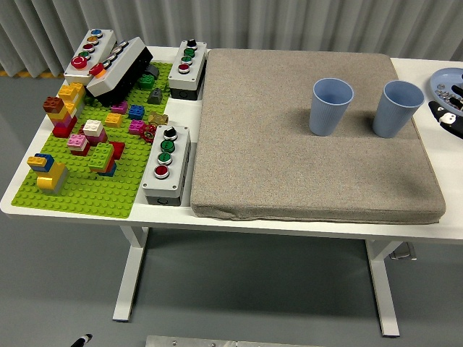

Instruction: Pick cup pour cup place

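Two light blue cups stand upright on the grey mat (289, 159): the left cup (330, 107) near the mat's middle right and the right cup (400, 108) close to the mat's right edge. I cannot see into either cup. A black part of my right hand (447, 113) pokes in at the picture's right edge, just right of the right cup and apart from it. Most of that hand is cut off. Only a small black tip of my left hand is in the picture, at the bottom edge.
A blue plate (443, 81) lies at the far right, partly behind the hand. On the left sit a green brick baseplate (87, 191) with several coloured bricks and four grey button boxes (166, 163), (187, 67), (90, 56). The white table's front edge runs below the mat.
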{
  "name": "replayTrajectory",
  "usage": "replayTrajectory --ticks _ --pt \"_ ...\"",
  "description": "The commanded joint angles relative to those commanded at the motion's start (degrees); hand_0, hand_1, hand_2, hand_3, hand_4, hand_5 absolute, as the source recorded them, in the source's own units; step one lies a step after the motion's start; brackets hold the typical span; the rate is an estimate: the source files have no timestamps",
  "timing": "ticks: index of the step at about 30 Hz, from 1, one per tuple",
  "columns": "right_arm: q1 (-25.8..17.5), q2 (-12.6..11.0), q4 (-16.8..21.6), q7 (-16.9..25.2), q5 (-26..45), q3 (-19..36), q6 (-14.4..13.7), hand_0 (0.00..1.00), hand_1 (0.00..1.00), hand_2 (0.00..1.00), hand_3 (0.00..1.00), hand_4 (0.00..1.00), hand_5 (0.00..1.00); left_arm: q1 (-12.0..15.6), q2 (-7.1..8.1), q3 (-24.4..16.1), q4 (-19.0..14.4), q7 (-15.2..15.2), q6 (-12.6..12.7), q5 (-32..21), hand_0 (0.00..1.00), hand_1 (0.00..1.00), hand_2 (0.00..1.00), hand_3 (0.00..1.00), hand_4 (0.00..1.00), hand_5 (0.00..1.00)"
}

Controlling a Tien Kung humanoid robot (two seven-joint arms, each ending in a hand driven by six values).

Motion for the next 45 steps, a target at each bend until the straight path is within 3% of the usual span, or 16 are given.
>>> replayTrajectory --ticks 25,45 --pt "-1.9 -0.2 -2.71 1.73 3.72 -2.49 0.98 0.889 0.873 0.941 0.95 0.825 0.229 -0.49 -0.21 0.72 0.0 -0.02 -0.1 -0.09 0.885 0.839 0.896 0.802 0.665 0.998" --pt "0.09 0.85 -11.58 3.72 7.87 -4.12 1.91 0.889 0.873 0.941 0.949 0.824 0.224 -0.49 -0.24 3.18 0.0 -0.47 -0.15 -1.92 0.885 0.838 0.895 0.802 0.665 0.998"
